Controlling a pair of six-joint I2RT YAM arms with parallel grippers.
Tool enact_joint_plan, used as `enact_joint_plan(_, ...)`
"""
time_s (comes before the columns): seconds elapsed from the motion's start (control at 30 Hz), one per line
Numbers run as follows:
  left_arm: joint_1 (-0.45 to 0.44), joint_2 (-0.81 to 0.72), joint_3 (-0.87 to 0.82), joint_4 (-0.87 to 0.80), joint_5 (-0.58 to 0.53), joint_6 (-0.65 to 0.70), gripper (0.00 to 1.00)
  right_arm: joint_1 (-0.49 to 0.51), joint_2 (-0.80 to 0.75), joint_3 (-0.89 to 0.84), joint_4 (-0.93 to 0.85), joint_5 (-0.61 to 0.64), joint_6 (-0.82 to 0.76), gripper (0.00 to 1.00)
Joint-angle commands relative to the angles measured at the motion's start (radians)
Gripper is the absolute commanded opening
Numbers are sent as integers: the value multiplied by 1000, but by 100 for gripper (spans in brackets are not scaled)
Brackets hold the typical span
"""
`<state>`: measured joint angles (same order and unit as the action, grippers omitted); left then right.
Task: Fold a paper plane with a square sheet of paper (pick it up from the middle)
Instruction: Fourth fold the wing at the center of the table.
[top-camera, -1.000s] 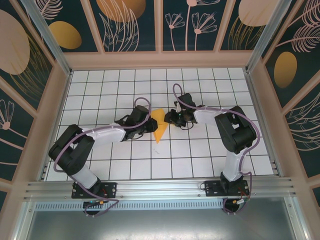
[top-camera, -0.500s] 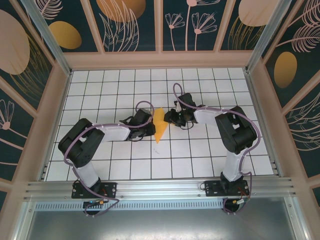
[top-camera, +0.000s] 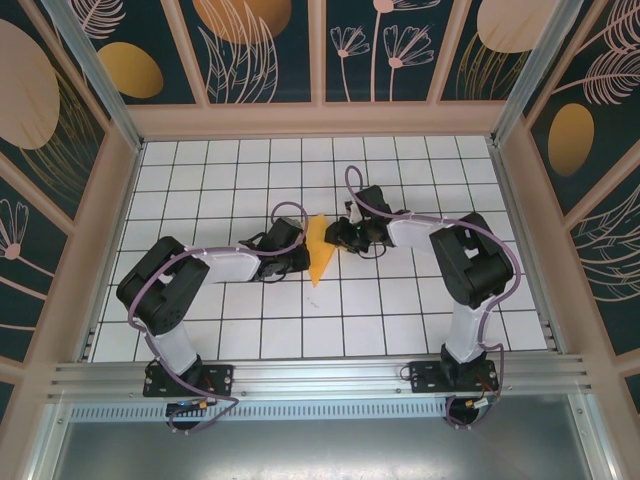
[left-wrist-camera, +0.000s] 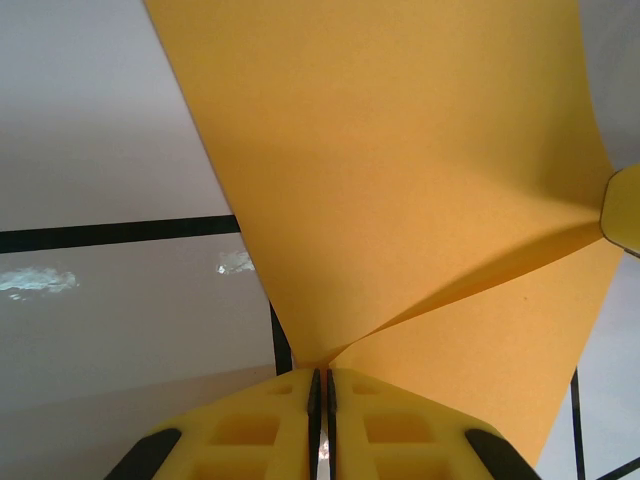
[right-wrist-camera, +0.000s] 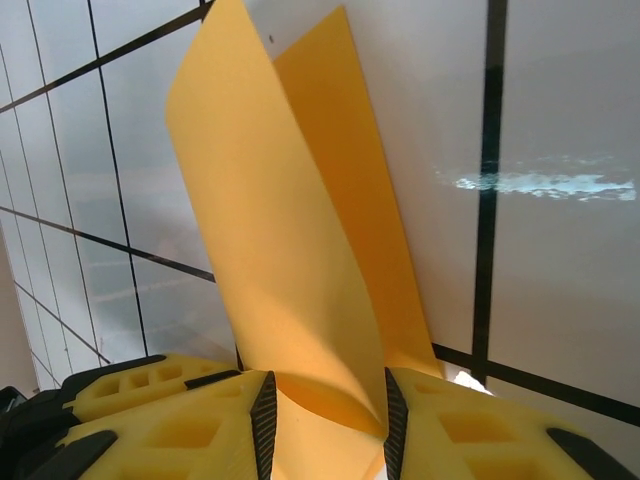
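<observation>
The square sheet of paper (top-camera: 318, 250), already partly folded into a narrow pointed shape, sits at the middle of the table (top-camera: 400, 320), pinched from the left side only. The coming 2-sided hold seems meant to keep the paper steady and lifted so that a crease can be formed between the 2 grips.

The left tool (left-wrist-camera: 320, 378) is closed almost flat on 1 point of the paper, its fingers nearly touching, and a crease fans out from that pinch. The right tool (right-wrist-camera: 325, 400) is closing around a curled, doubled-over part. Its jaws stand partly apart because they are still closing on the rounded fold, which probably means that fold is not yet pressed flat.

In the overhead view the left arm has its elbow out to the left and its forearm low, reaching right. The right arm mirrors it, elbow bent on the right and forearm reaching left, the 2 wrists close together over the paper.
</observation>
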<state>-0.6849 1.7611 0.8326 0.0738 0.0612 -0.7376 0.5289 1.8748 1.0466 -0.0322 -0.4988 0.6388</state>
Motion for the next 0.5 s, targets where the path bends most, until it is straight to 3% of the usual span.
enact_joint_plan(0.0,4,27,-10,6,2,2,14,22,-10,-7,30,-13,23,36)
enact_joint_plan(0.47,3,-30,-51,83,43,-99,14,110,-99,-124,124,86,64,31)
